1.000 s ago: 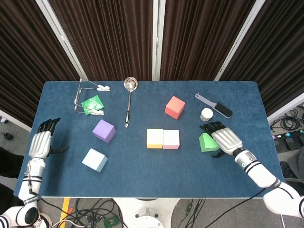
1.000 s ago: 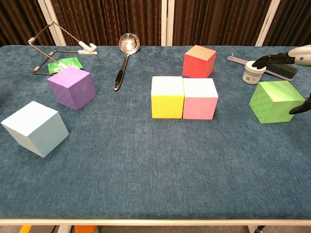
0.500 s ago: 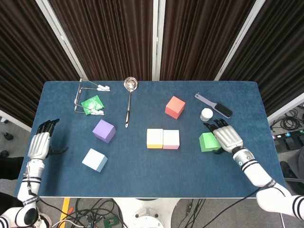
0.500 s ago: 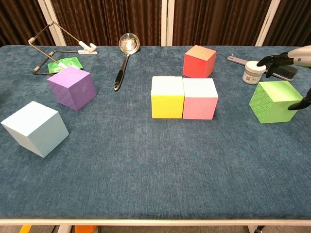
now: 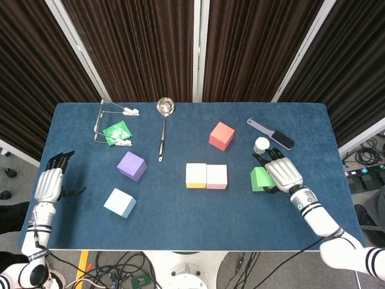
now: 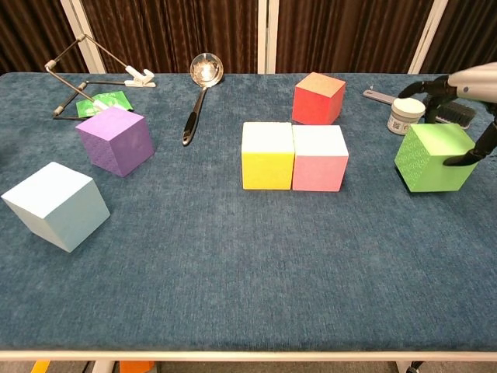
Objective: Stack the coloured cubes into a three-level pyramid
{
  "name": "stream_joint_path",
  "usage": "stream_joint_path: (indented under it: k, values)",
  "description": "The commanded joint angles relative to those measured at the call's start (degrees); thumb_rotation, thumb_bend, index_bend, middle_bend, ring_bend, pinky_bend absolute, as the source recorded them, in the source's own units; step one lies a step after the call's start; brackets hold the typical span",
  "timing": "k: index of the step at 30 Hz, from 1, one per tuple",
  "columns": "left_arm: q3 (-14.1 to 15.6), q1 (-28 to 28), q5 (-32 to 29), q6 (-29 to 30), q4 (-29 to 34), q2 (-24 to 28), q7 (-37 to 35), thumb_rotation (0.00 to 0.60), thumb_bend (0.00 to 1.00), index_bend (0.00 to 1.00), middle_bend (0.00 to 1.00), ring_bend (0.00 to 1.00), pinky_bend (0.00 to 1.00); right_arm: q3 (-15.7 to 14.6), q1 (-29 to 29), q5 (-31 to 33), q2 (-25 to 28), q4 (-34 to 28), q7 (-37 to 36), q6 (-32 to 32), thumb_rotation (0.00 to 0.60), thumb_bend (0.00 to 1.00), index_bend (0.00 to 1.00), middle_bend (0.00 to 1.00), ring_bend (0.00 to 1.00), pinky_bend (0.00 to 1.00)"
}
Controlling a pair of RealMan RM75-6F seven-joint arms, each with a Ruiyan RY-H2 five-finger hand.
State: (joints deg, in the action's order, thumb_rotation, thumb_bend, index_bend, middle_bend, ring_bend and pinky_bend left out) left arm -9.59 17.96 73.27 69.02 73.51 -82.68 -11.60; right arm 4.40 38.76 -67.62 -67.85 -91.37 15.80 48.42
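Where the right hand [image 5: 281,173] covers the green cube [image 5: 260,179], much of that cube's far side is hidden in the head view, and in the chest view the hand is cut off at the picture's edge so only dark fingers [image 6: 467,158] show against the cube's right face. The fingers wrap the green cube from above and the side, grasping it; whether it is lifted off the blue fabric tabletop [image 5: 180,223] cannot be told. Its left face carries a fine pattern. Just behind it stand a small white jar [image 5: 261,144] and a black-bristled brush with a grey handle [image 5: 272,134].

Left of the green cube, apart from it, a yellow cube [image 5: 196,175] and a pink cube [image 5: 216,176] sit touching side by side. A red cube [image 5: 221,135] lies behind them, a purple cube [image 5: 132,165] and a pale blue cube [image 5: 120,202] well to the left.

At the tabletop's left edge the left hand [image 5: 50,180] shows only in the head view, fingers spread and released, holding nothing.
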Motion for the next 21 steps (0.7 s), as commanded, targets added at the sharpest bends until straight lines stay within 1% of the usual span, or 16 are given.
stream_joint_path:
  k: [1, 6, 10, 16, 21]
  values:
    - [-0.16, 0.01, 0.09, 0.2, -0.15, -0.09, -0.37, 0.6, 0.1, 0.09, 0.09, 0.0, 0.06, 0.8, 0.08, 0.2, 1.07, -1.91, 0.62, 0.97, 0.6, 0.17, 0.0, 0.46, 0.0, 0.0]
    - [-0.45, -0.06, 0.4, 0.65, -0.39, 0.01, -1.71, 0.6, 0.1, 0.09, 0.09, 0.0, 0.06, 1.92, 1.55, 3.07, 0.16, -3.1, 3.23, 0.57, 0.6, 0.17, 0.0, 0.46, 0.0, 0.0]
    - [-0.32, -0.24, 1.45, 1.3, -1.16, 0.26, -3.67, 0.6, 0.1, 0.09, 0.09, 0.0, 0.06, 2.52, 2.95, 5.9, -2.55, -2.95, 6.06, 0.69, 0.6, 0.17, 0.0, 0.46, 0.0, 0.0]
    - [0.16, -0.45, 3.31, 2.23, -2.37, 0.58, -6.88, 0.6, 0.1, 0.09, 0.09, 0.0, 0.05, 2.65, 4.99, 8.85, -6.84, -1.91, 10.91, 1.5, 0.6, 0.17, 0.0, 0.46, 0.0, 0.0]
    - [0.7, -0.83, 4.3, 2.71, -2.85, 1.08, -8.86, 0.6, 0.1, 0.09, 0.09, 0.0, 0.05, 2.96, 6.34, 11.63, -8.83, -1.75, 13.64, 2.03, 0.6, 0.17, 0.0, 0.46, 0.0, 0.0]
